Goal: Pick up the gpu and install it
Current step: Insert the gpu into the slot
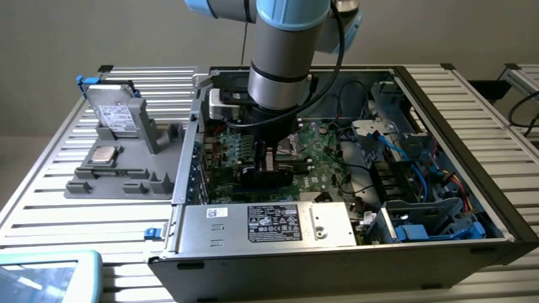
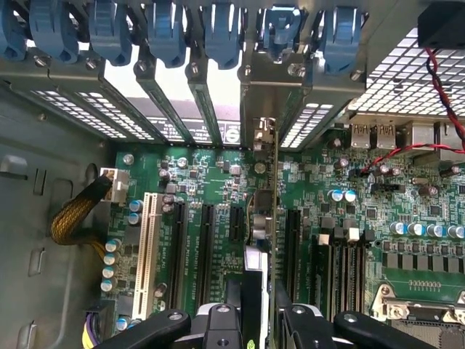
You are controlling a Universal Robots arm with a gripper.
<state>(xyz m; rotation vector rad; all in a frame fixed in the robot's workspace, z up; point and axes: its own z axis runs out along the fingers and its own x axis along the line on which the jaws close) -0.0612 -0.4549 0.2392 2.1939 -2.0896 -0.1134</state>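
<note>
You can make out little writing: the power supply [image 1: 265, 224] at the near edge of the open computer case [image 1: 471, 249] carries a black label with white print and symbols too small to read, and a small white sticker sits beside it. On the grey holder [image 1: 126, 158] at the exterior view's left, the upright silver drive [image 1: 116, 117] bears a white label, also unreadable.

Your end effector [image 2: 256, 320] is down inside the case, over the green motherboard [image 2: 320, 211]. Its fingers [image 2: 294, 327] are clamped on the gpu [image 2: 263, 211], which you see edge-on in the wrist view, standing upright among the black expansion slots with its silver bracket up against the rear slot openings.
</note>
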